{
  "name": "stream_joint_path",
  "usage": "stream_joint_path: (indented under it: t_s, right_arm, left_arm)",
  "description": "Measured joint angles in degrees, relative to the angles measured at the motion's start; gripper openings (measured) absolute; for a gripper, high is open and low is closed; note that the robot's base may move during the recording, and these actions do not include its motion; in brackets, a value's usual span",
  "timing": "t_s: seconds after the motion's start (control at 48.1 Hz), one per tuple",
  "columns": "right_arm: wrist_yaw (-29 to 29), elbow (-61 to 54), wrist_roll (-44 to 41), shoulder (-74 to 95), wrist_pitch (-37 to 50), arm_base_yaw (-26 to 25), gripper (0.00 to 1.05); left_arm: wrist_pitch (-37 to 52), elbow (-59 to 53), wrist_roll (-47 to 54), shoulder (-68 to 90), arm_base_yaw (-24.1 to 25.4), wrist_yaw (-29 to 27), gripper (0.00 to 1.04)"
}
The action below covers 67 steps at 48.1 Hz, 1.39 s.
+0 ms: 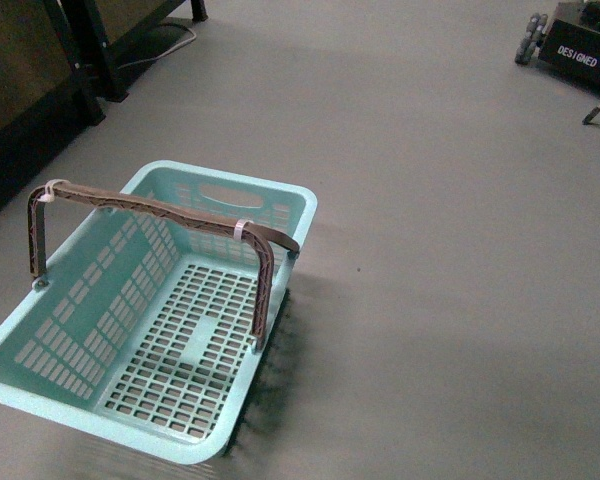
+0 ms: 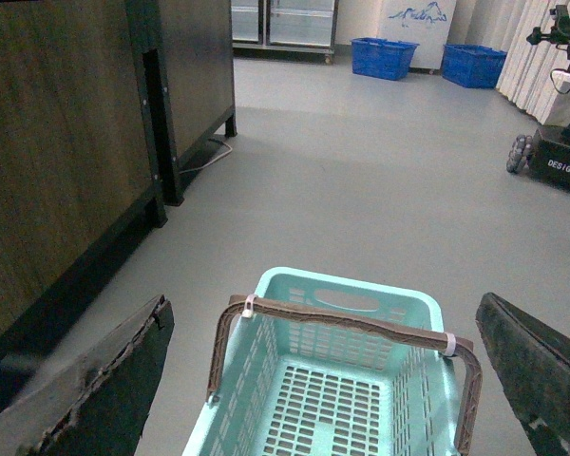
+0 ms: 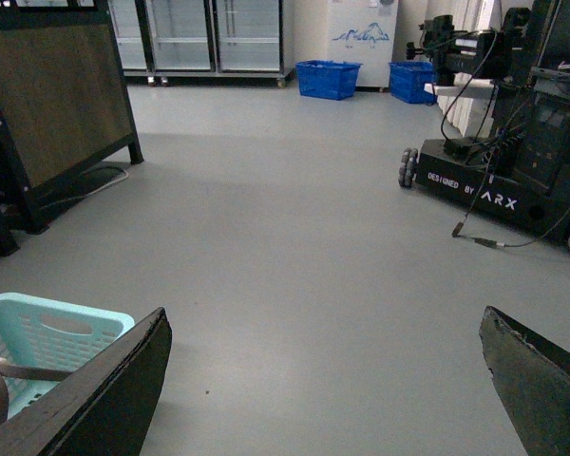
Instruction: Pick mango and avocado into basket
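I can't find the plain yellow oval mango or the dark green egg-shaped avocado in any of my three views, so where they lie I cannot say. The pale teal slotted plastic basket (image 1: 240, 178) is what I do have. It stands on the grey floor (image 1: 460, 300) on my left side, not far from the dark wood-panelled cabinet (image 2: 57, 142), and nothing lies on its lattice bottom. Its two brown swing handles (image 1: 160, 208) are raised and bound together by white ties (image 1: 243, 229), arching across the middle of the opening.

The left tool (image 2: 323, 302) hangs above the basket's near end with its dark fingers (image 2: 104, 380) spread wide and gripping nothing. The right tool (image 3: 325, 313) is likewise released and empty, over bare floor just beside the basket's rim.

As I judge it, the job is at its start (no fruit in, none found), so the step in hand is a search. I'd keep both tools spread and look around slowly until a fruit shows. When loading, I'd come down to one side of the handle arch, not through it.
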Motion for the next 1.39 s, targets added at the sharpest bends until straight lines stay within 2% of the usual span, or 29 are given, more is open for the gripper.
stream_joint_path:
  t_s: [0.916, 0.936, 0.978, 1.04, 1.186, 1.394]
  right_arm:
    - [0.00, 0.00, 0.00, 0.00, 0.00, -0.02, 0.97]
    - [0.00, 0.00, -0.02, 0.00, 0.00, 0.00, 0.97]
    - [0.00, 0.00, 0.00, 0.00, 0.00, 0.00, 0.97]
    - [0.00, -0.02, -0.02, 0.00, 0.00, -0.02, 0.97]
    - [0.00, 0.00, 0.00, 0.00, 0.00, -0.02, 0.97]
    - [0.00, -0.02, 0.00, 0.00, 0.00, 0.00, 0.97]
  left_arm:
    - [0.00, 0.00, 0.00, 0.00, 0.00, -0.07, 0.97]
    - [-0.17, 0.04, -0.13, 0.04, -0.50, -1.05, 0.97]
    - [-1.11, 0.04, -0.92, 0.35, -1.97, -6.80, 0.97]
    - [-1.60, 0.09, -2.97, 1.97, -2.58, -10.78, 0.97]
    - [-2.12, 3.52, -13.42, 14.03, -0.17, -10.51, 0.97]
    - [8.70, 11.61, -34.60, 39.91, -1.66, -5.20, 0.97]
